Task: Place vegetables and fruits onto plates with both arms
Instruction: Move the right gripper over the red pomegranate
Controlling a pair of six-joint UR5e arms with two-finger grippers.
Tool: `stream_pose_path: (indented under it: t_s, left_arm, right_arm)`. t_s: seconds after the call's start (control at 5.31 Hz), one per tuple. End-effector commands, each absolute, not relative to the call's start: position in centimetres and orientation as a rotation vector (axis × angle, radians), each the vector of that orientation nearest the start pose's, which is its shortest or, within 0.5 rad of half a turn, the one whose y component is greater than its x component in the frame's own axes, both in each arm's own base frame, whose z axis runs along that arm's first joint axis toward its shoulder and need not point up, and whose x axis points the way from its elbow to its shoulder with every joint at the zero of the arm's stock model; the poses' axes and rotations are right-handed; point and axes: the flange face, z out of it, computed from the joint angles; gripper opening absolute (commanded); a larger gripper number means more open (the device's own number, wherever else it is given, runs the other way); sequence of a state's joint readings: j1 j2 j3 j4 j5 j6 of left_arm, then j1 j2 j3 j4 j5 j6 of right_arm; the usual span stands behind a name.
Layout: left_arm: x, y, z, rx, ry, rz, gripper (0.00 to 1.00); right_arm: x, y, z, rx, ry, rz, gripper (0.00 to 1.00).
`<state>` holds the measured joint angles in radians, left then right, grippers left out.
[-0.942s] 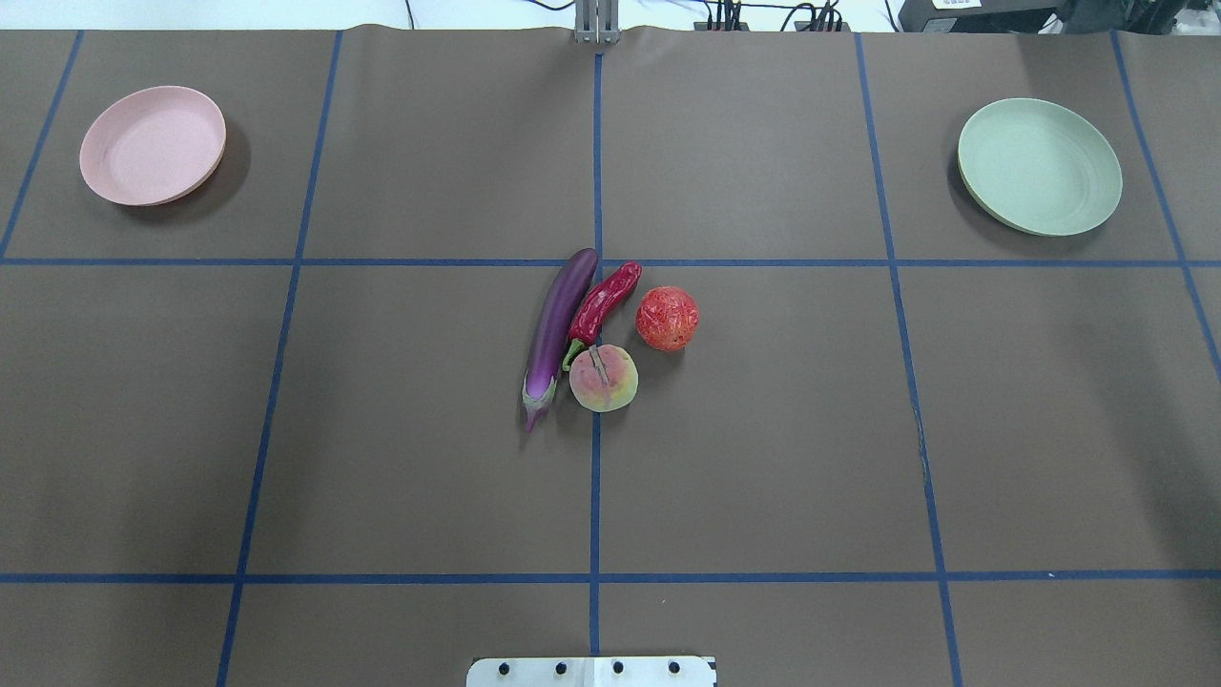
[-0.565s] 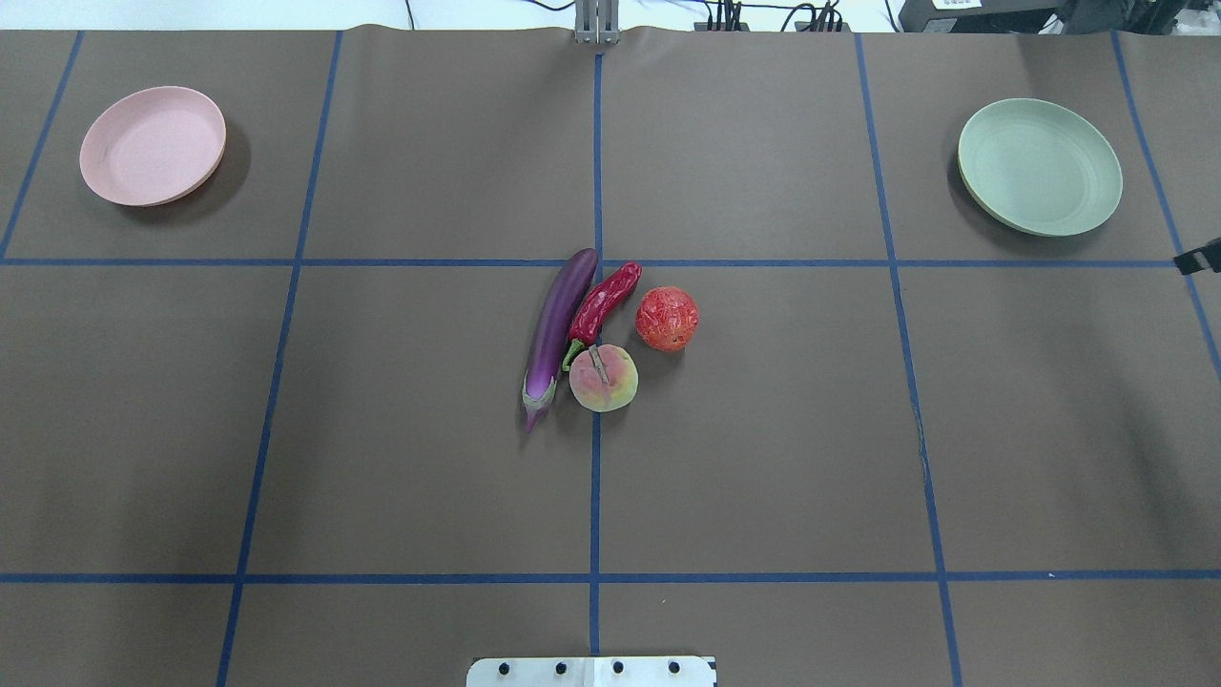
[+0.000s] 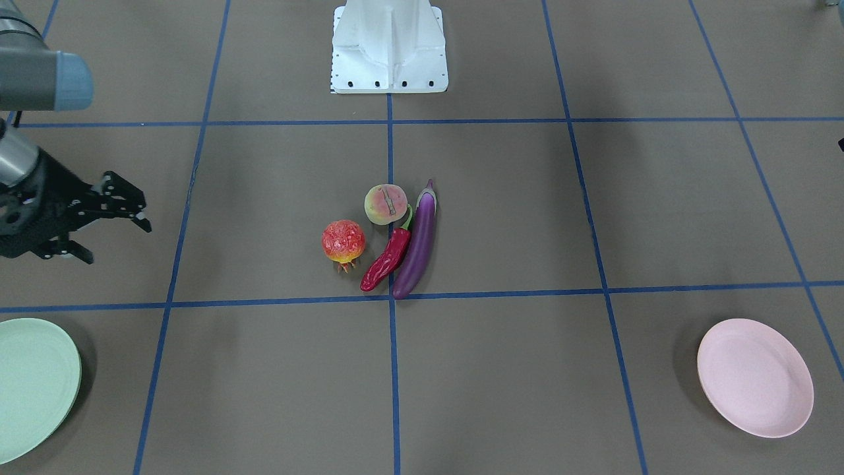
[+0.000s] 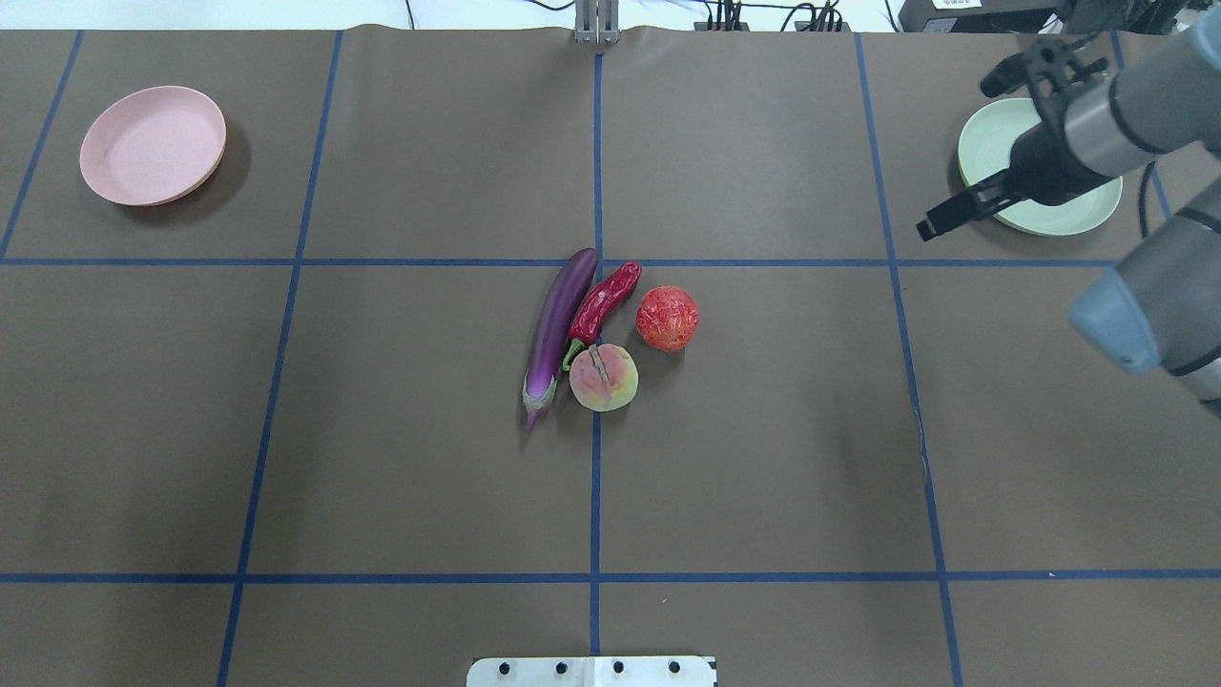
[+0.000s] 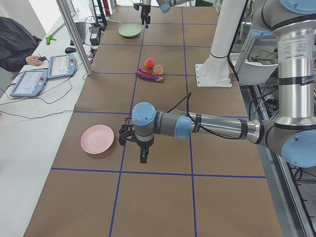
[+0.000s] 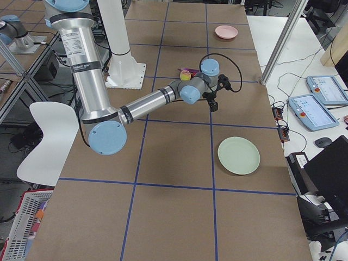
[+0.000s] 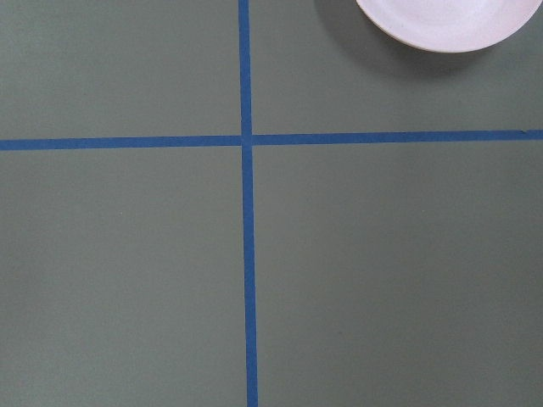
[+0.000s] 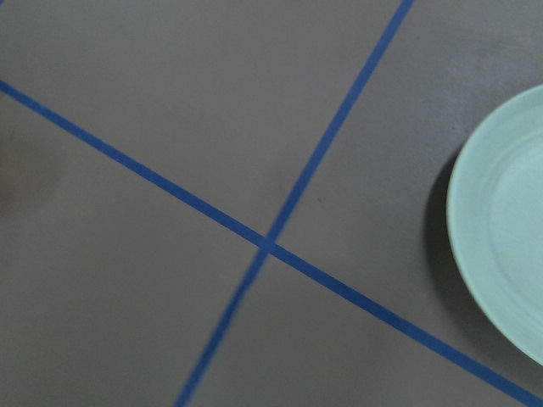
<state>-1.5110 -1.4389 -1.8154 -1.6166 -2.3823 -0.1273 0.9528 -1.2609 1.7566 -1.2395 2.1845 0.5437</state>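
At the bench's middle the eggplant [image 4: 553,329], chili pepper [image 4: 601,301], peach [image 4: 603,378] and pomegranate [image 4: 667,318] lie bunched, so fingers closing on one would likely shove its neighbours, and both arms converging there might clash. The right gripper [image 4: 959,157] hangs wide open over bare table beside the mint plate [image 4: 1049,224] at the far right corner. The left gripper [image 5: 140,148], beside the pink plate [image 4: 153,143] at the far left corner, I cannot read.

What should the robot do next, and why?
Probably swing the right gripper, which is open and empty, toward the pomegranate and lower over it. Nothing is on the green plate or the pink plate yet, and the pomegranate lies on that gripper's side of the food cluster.
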Motion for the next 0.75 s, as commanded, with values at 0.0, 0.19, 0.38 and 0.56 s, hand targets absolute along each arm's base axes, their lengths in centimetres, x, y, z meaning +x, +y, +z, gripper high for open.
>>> stream_pose_path:
  t_s: [0.0,0.19,0.38,0.56]
  left_arm:
    - [-3.4,-44.5,59.4,0.069,0.82,-0.001,1.0]
    - [-3.5,-44.5,59.6,0.064,0.819,-0.003,1.0]
    - [-3.5,-44.5,59.7,0.064,0.819,-0.003,1.0]
    - [-3.5,-44.5,59.8,0.062,0.818,-0.005,1.0]
  right_arm:
    - [-41.5,-49.7,29.9,0.334,-0.918,-0.206,1.0]
    - [-45.7,-48.7,26.6,0.318,-0.86,-0.175,1.0]
    - [-49.4,-48.6,24.5,0.304,-0.822,-0.135,1.0]
    - [-52.7,-48.8,24.0,0.283,-0.802,-0.125,1.0]
